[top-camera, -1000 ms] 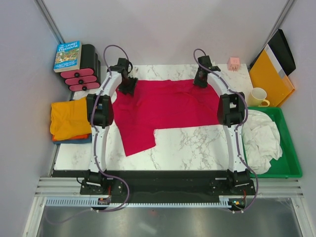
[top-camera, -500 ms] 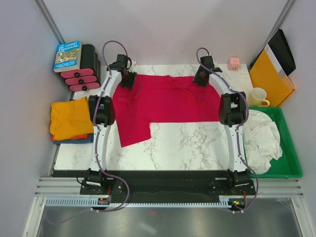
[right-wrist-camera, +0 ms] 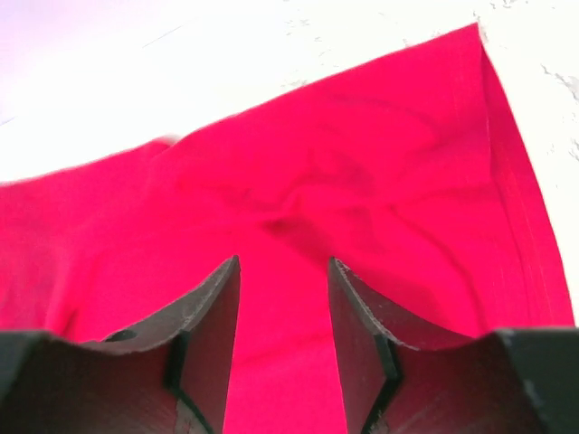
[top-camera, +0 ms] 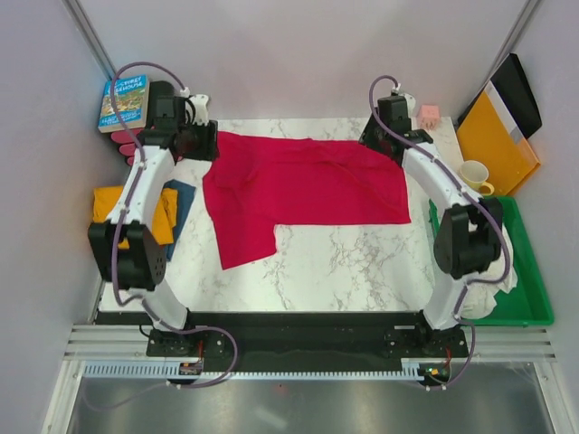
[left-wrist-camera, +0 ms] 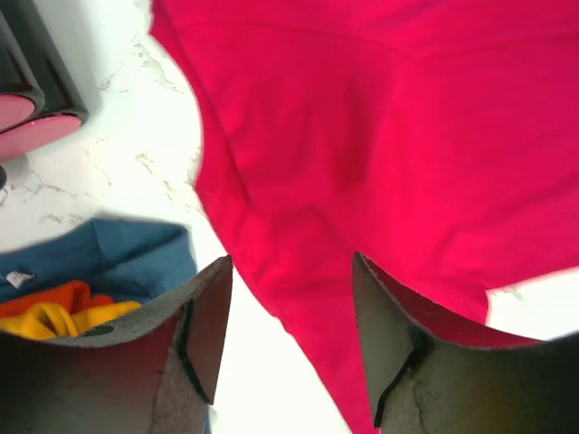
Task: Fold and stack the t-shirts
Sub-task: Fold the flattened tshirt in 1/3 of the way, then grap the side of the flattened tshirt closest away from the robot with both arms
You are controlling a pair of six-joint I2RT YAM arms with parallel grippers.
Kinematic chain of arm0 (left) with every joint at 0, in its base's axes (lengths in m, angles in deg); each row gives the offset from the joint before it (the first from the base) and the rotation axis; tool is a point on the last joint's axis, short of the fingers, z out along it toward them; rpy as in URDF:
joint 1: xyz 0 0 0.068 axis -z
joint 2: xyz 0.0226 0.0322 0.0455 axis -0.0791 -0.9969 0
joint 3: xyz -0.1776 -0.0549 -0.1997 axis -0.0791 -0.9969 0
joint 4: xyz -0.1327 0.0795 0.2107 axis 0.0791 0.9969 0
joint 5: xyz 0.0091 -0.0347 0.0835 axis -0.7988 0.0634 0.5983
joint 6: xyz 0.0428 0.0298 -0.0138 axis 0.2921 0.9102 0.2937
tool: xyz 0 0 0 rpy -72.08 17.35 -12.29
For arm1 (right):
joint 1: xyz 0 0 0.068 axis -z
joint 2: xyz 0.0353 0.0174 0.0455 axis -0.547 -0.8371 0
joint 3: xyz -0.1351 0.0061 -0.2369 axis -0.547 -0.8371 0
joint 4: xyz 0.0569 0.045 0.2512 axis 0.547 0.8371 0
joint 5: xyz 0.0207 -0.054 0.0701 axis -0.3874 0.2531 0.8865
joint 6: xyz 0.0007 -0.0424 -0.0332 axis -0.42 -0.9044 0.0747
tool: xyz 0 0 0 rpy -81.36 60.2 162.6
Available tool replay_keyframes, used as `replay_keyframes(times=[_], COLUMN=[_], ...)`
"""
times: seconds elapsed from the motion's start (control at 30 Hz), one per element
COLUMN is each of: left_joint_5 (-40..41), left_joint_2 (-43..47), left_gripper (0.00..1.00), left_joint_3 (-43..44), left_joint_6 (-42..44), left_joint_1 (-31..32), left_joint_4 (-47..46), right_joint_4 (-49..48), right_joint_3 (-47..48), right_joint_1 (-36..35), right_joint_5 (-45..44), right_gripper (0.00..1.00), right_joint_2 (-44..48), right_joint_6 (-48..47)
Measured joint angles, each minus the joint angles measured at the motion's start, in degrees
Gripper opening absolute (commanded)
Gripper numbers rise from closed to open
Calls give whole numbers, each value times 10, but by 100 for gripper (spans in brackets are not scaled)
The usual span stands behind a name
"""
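Note:
A crimson red t-shirt (top-camera: 308, 185) lies spread flat over the far half of the marble table (top-camera: 362, 267), with one part reaching toward the near left. My left gripper (top-camera: 197, 141) hovers at its far left corner. In the left wrist view it (left-wrist-camera: 289, 262) is open, with the red cloth (left-wrist-camera: 380, 136) below and nothing between the fingers. My right gripper (top-camera: 382, 134) is at the shirt's far right edge, open above the red fabric (right-wrist-camera: 362, 181). An orange t-shirt (top-camera: 107, 203) lies folded on a dark blue one (top-camera: 184, 203) at the left, partly hidden by my left arm.
A book (top-camera: 124, 99) rests on a black and pink rack (left-wrist-camera: 36, 117) at the far left. At the far right are a pink cube (top-camera: 428, 114), a yellow mug (top-camera: 472, 177) and an orange-yellow folder (top-camera: 493, 136). A green tray (top-camera: 529, 307) holds white cloths.
Both grippers have come off the red shirt's far corners, and the right one has opened wider. The left arm has swung out left over the stack and the right arm's elbow out right. The shirt now lies flatter.

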State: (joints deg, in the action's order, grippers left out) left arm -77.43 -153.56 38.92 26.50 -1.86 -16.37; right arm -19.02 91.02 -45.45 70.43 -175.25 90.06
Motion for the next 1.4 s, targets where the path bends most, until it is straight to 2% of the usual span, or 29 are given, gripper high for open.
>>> replay_keyframes(times=[0.13, 0.3, 0.43, 0.5, 0.53, 0.73, 0.97, 1.07, 1.23, 1.4], left_joint_5=[-22, -16, -2, -2, -2, -3, -3, -5, -30, -66], left_joint_2=[127, 156, 203, 233, 249, 261, 199, 186, 230, 285], left_gripper=[59, 66, 67, 66, 62, 64, 60, 61, 60, 61], left_joint_3=[-135, -278, -352, -365, -368, -384, -380, -407, -468, -489], left_joint_6=[1, 10, 21, 25, 26, 33, 66, 85, 95, 57], left_joint_1=[19, 47, 69, 75, 76, 76, 76, 76, 76, 75], left_joint_4=[-10, 30, 81, 100, 108, 142, 182, 158, 89, -11], right_joint_4=[-17, -12, 8, 14, 18, 27, 49, 52, 52, 52], right_joint_3=[-117, -275, -350, -368, -372, -403, -448, -466, -493, -519], right_joint_1=[-52, -137, -179, -189, -192, -201, -203, -206, -218, -224], right_joint_5=[-17, -42, -68, -81, -89, -126, -141, -142, -150, -161], right_gripper=[49, 49, 49, 49, 49, 49, 49, 49, 50, 50], right_joint_2=[126, 210, 258, 290, 306, 393, 434, 441, 444, 444], right_joint_6=[-13, -5, 14, 24, 28, 48, 67, 75, 78, 81])
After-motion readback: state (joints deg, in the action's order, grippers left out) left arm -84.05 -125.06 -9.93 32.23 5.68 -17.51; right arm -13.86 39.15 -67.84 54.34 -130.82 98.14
